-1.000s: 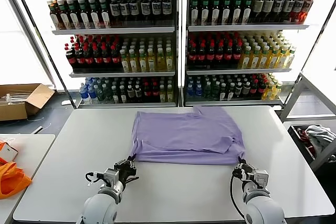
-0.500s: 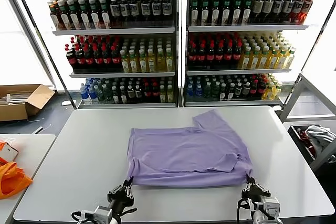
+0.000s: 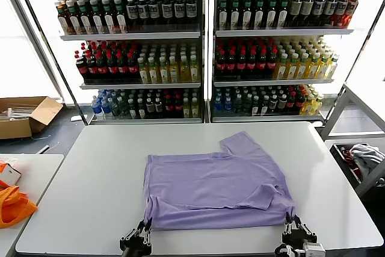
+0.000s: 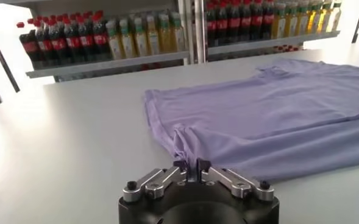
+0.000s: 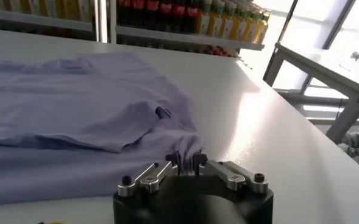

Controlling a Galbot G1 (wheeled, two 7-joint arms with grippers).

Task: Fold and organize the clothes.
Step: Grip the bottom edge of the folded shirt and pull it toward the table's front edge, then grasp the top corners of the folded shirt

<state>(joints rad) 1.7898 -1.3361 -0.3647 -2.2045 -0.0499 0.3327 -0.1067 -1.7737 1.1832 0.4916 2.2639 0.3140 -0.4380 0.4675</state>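
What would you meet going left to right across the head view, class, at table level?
Orange fabric → cardboard box → left tool → T-shirt → right tool → cloth bundle.

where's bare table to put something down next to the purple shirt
Bare white table lies on the robot's left of the lavender short-sleeved T-shirt, and a narrower strip on its right. The far strip toward the bottle shelves is also free. The near edge is crowded: left gripper and right gripper are letting go of the hem.
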